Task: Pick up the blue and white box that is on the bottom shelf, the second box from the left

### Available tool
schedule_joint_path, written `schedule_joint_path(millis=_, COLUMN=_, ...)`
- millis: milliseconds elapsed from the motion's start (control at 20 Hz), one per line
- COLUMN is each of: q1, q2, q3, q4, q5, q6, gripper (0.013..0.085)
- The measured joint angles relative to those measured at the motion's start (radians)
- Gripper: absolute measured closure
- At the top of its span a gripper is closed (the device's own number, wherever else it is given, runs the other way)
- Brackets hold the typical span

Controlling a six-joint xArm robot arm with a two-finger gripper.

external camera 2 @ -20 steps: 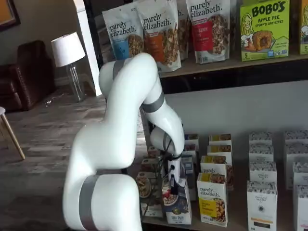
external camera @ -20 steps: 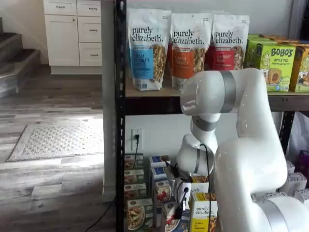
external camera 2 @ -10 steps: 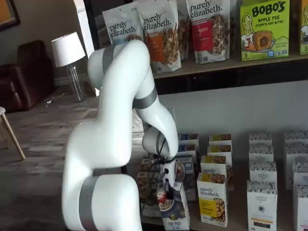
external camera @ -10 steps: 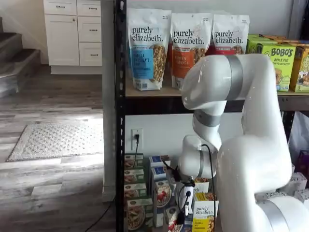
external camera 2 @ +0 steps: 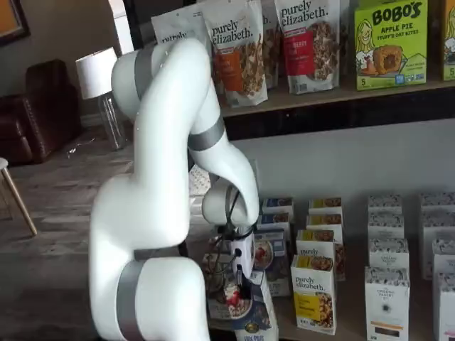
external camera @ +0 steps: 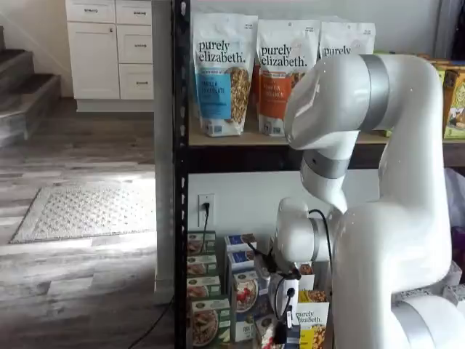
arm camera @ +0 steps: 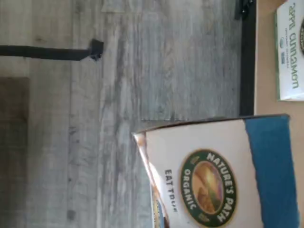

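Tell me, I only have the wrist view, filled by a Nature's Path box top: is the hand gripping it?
Observer: Yes. In a shelf view the hand is shut on the blue and white box.
Operator: Is it out of its row?
Observer: It stands forward of the yellow purely elizabeth carton beside it.
Operator: Anything behind it?
Observer: More blue cartons stand in the row behind it.

Room as I see it from the console: grey wood-plank floor (external camera: 80, 291) carrying a pale patterned rug (external camera: 87, 209); white drawer cabinets (external camera: 109, 47) beside dark stairs (external camera: 22, 91); wall outlet (external camera: 206, 209) with a plugged cord; brown armchair (external camera 2: 32, 106) near a white-shaded lamp (external camera 2: 99, 74).
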Motion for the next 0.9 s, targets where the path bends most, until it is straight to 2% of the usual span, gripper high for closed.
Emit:
schedule_joint_path(millis=150, q1=-0.003, q2=-0.058, q3=0.028, q4=-0.041, q5=0.051, q6=0.037, gripper=0.0610)
schedule_joint_path(millis=250, q1=-0.003, q2=-0.093, q3=0.044, q4=-0.050, q5=0.079, q6=0.047, gripper=0.0610)
schedule_joint_path(millis=500, q1=0.009, q2=-0.235, q3=0.090, q4=0.018, q5=0.184, q6=0.002, gripper=0.0610)
schedule_joint_path(millis=650, q1=0.017, q2=-0.319, q3=0.115, q4=0.045, q5=0.234, q6=-0.009, gripper=0.0610)
schedule_joint_path(millis=900, q1=0.029, q2=-0.466, q3=0.154, q4=0.016, q5=0.309, q6=0.037, gripper=0.0610)
